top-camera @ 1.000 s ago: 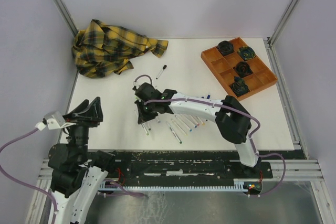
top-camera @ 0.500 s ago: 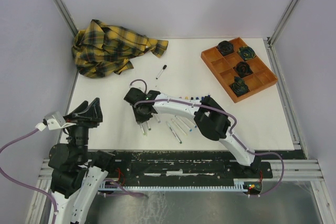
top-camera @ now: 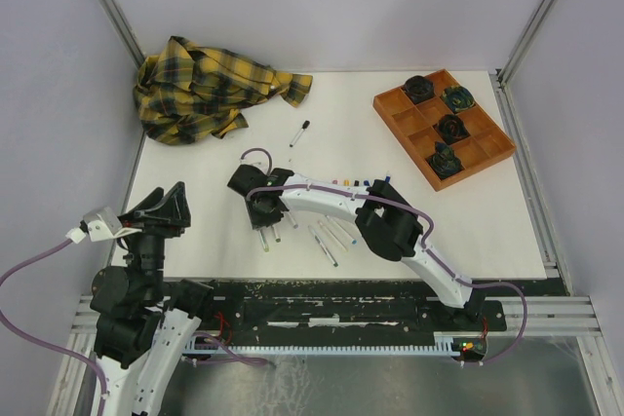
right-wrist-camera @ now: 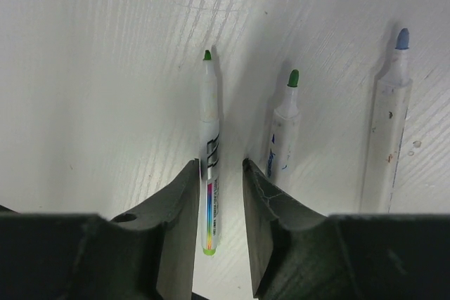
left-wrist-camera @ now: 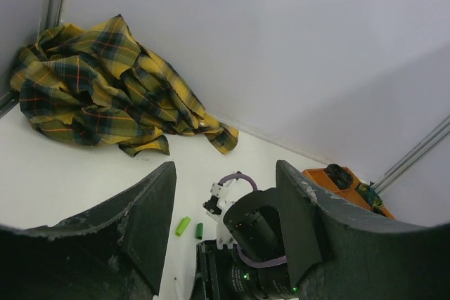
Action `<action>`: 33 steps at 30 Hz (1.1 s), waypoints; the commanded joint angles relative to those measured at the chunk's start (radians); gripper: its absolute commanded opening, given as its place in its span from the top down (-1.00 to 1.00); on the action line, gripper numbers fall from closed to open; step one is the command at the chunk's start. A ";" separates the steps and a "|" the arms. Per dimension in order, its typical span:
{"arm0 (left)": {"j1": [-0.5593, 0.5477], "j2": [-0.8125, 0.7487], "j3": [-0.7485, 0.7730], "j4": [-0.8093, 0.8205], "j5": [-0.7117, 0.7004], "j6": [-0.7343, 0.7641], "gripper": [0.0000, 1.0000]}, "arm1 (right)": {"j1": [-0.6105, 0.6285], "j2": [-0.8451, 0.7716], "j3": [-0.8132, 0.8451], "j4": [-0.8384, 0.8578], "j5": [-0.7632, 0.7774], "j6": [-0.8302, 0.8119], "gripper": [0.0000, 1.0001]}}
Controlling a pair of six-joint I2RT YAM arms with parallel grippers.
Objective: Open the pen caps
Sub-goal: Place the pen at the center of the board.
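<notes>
My right gripper (top-camera: 263, 213) is low over the table's left middle. In its wrist view the right gripper (right-wrist-camera: 221, 165) stands open astride an uncapped light-green pen (right-wrist-camera: 209, 152) that lies flat on the table against the left finger. Beside it lie an uncapped dark-green pen (right-wrist-camera: 283, 128) and a blue one (right-wrist-camera: 388, 131). More white pens (top-camera: 327, 241) lie in a row near the front edge. Two green pen caps (left-wrist-camera: 183, 226) lie loose by the right wrist, and several small coloured caps (top-camera: 348, 182) show behind the right arm. My left gripper (top-camera: 161, 204) is raised at the left, open and empty.
A yellow plaid cloth (top-camera: 210, 90) is bunched at the back left. An orange tray (top-camera: 390, 114) with dark round objects stands at the back right. One pen with a black cap (top-camera: 300, 133) lies alone behind my right gripper.
My right arm has swung a little left and its jaws have gone from shut to open, leaving the light-green pen on the table. The left arm has not moved.
</notes>
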 commanded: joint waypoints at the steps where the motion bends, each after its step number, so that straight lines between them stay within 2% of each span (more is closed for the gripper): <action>1: 0.010 -0.004 0.001 0.027 0.018 0.036 -0.29 | 0.005 0.012 0.013 -0.018 0.012 0.013 0.24; 7: 0.012 -0.002 -0.002 0.029 0.025 0.036 -0.29 | 0.004 -0.012 0.042 -0.007 -0.044 -0.027 0.20; 14: 0.013 -0.001 -0.007 0.036 0.035 0.037 -0.28 | -0.011 -0.142 0.031 0.022 -0.115 -0.102 0.18; 20: 0.013 0.010 -0.020 0.057 0.062 0.035 -0.27 | -0.063 -0.338 -0.119 0.087 -0.185 -0.208 0.17; 23: 0.014 0.031 -0.034 0.076 0.103 0.000 -0.28 | -0.135 -0.440 -0.245 0.154 -0.365 -0.308 0.18; 27: 0.013 0.075 -0.101 0.130 0.204 -0.144 -0.37 | -0.294 -0.572 -0.414 0.251 -0.777 -0.480 0.19; 29: 0.013 0.097 -0.170 0.207 0.275 -0.225 -0.41 | -0.372 -0.621 -0.444 0.200 -0.909 -0.592 0.19; 33: 0.013 0.203 -0.319 0.435 0.385 -0.362 -0.50 | -0.510 -0.717 -0.487 0.055 -1.058 -0.796 0.19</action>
